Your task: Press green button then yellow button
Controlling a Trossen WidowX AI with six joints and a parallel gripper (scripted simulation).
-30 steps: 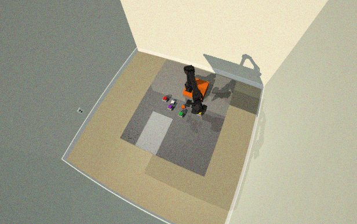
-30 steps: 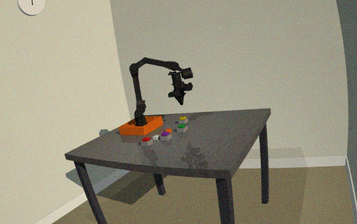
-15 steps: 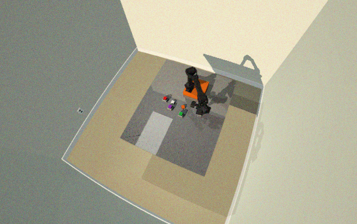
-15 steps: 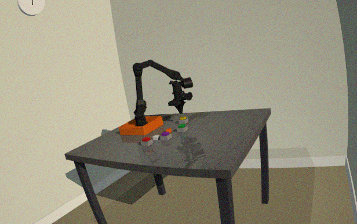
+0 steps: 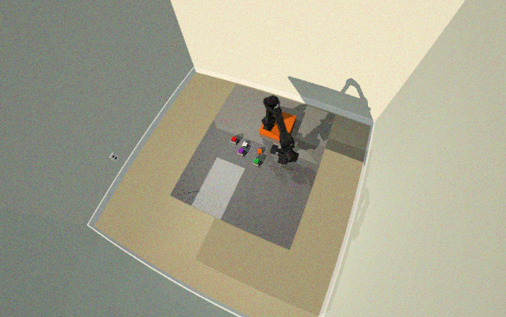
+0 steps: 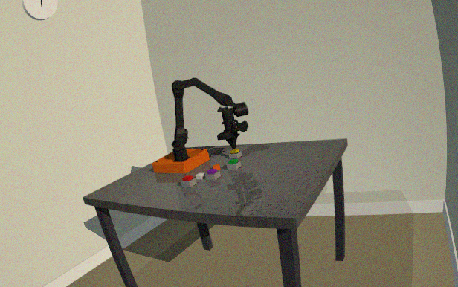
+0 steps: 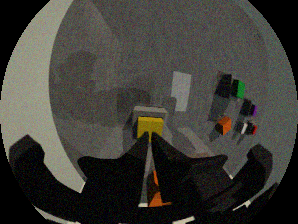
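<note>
Dark table (image 6: 290,178) carries the yellow button (image 6: 234,152), with the tool (image 6: 233,144) pinched together empty just above it.

On the dark grey speckled table (image 6: 290,178) sit green (image 6: 233,161), yellow (image 6: 234,151), purple (image 6: 212,171) and red (image 6: 188,178) buttons on pale grey bases, beside the black arm's orange base (image 6: 181,161).
</note>
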